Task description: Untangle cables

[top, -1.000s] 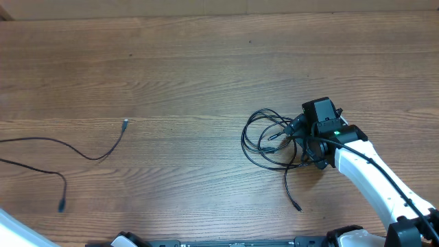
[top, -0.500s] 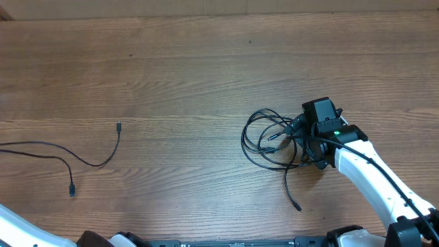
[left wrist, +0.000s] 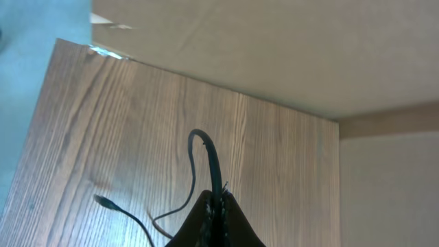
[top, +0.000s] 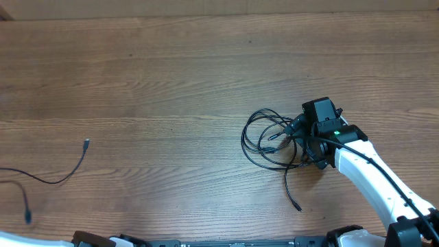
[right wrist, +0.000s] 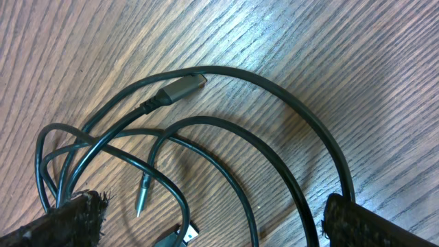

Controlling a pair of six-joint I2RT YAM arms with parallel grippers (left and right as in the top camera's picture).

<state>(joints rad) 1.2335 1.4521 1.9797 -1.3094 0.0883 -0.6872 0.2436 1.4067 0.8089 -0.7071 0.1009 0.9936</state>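
First, at far left above the brown wood-grain tabletop [top: 171,68]: one thin black flexible cord [top: 51,181], hanging well apart from the others in a shallow sag, small plug tip [top: 86,143] pointing up-table, other end near the front edge, middle running off the left side of the overhead view. From the left wrist camera: left gripper [left wrist: 217,206] pinched tight on a thin black flexible cord [left wrist: 206,147], a short loop arching out of the closed fingertips [left wrist: 204,223], a plug end [left wrist: 101,200] dangling above the wood down-left.

Right of centre: remaining thin black cords [top: 267,140] bunched in overlapping loops, one tail trailing toward the front edge and ending in a small plug [top: 298,206]. Just right of the bunch: right gripper [top: 302,143], jaws spread wide, straddling the loops' right side. From the right wrist camera: black padded fingers [right wrist: 75,218] low at both corners, strands passing between them, nothing pinched; cannot tell whether pads touch strands. Among the loops, a grey metal connector [right wrist: 180,87] at the top and a slim pin-like tip [right wrist: 142,199] lower down. Beyond, white arm [top: 370,178] reaching in from lower right.
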